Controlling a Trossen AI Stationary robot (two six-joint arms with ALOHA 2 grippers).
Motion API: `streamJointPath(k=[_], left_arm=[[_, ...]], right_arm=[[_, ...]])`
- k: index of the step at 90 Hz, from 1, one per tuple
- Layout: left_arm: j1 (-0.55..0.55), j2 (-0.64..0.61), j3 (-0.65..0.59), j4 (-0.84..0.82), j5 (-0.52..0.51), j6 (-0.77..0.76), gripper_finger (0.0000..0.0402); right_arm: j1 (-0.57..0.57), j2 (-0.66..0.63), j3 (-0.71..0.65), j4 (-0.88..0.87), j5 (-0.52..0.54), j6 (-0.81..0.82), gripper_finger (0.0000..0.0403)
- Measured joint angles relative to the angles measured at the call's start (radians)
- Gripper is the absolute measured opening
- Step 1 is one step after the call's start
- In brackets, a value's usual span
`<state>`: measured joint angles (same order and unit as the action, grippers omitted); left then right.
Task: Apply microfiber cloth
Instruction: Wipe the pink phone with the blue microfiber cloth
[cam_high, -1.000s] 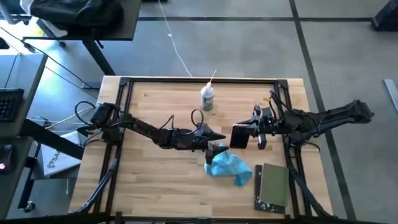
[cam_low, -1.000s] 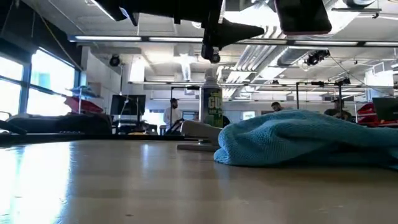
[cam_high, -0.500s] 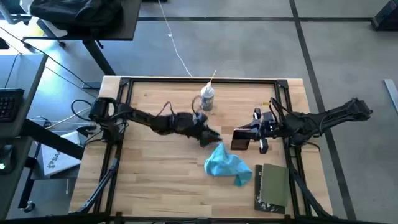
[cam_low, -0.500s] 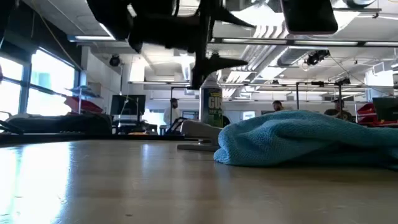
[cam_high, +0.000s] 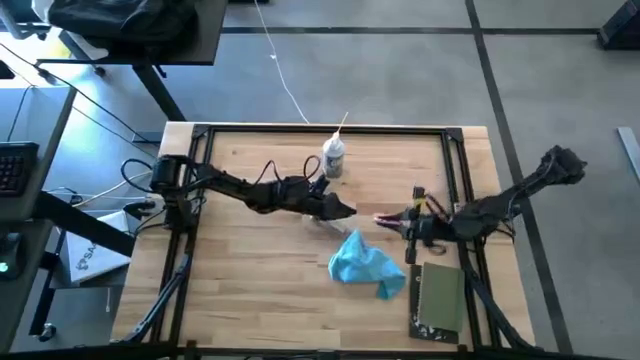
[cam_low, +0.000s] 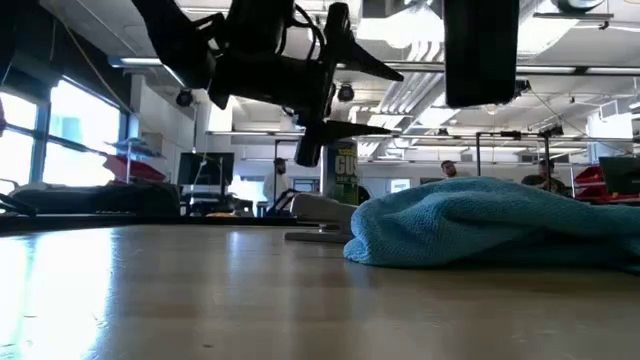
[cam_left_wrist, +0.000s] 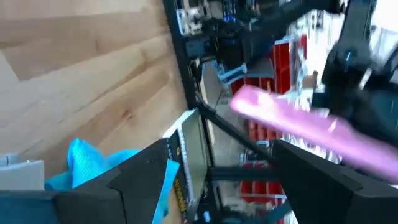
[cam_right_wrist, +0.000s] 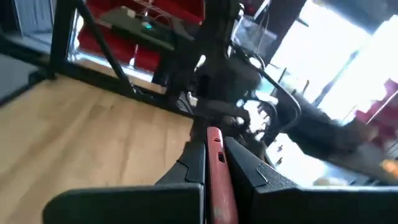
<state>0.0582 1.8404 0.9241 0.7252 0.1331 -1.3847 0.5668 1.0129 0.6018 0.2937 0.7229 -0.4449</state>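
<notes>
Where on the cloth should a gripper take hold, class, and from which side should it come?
Grip the raised, bunched fold at the top of the cloth, coming straight down from above. It lies crumpled on the table, humped in the low view, so a high fold probably gives the fingers something to pinch, while the edges lie flat on the wood. The left gripper hovers open nearest it; the right gripper already holds a thin pink thing.

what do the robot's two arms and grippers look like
Both arms are dark, slim and jointed, with black cables looping along them. The left gripper ends in two tapered, pointed black fingers. The right gripper has similar dark, angular fingers. No markings are legible.
</notes>
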Motion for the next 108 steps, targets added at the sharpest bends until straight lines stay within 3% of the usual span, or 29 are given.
streamJointPath(k=[20,31,52,79,108], left_arm=[[0.025,0.000,0.000,-0.001,-0.001,-0.217,0.0269],[0.029,0.000,0.000,0.005,0.009,-0.262,0.0269],[0.037,0.000,0.000,0.042,0.028,-0.342,0.0269],[0.047,0.000,0.000,0.151,0.078,-0.308,0.0269],[0.046,0.000,0.000,0.148,0.138,-0.249,0.0245]], right_arm=[[0.030,0.184,0.000,0.153,0.185,-0.305,0.0003],[0.029,0.285,0.000,0.267,0.192,-0.445,0.0003],[-0.009,0.483,0.000,0.548,0.173,-0.765,0.0003],[-0.046,0.665,0.005,0.708,0.069,-1.083,0.0003],[-0.047,0.748,0.122,0.670,-0.016,-1.136,0.0003]])
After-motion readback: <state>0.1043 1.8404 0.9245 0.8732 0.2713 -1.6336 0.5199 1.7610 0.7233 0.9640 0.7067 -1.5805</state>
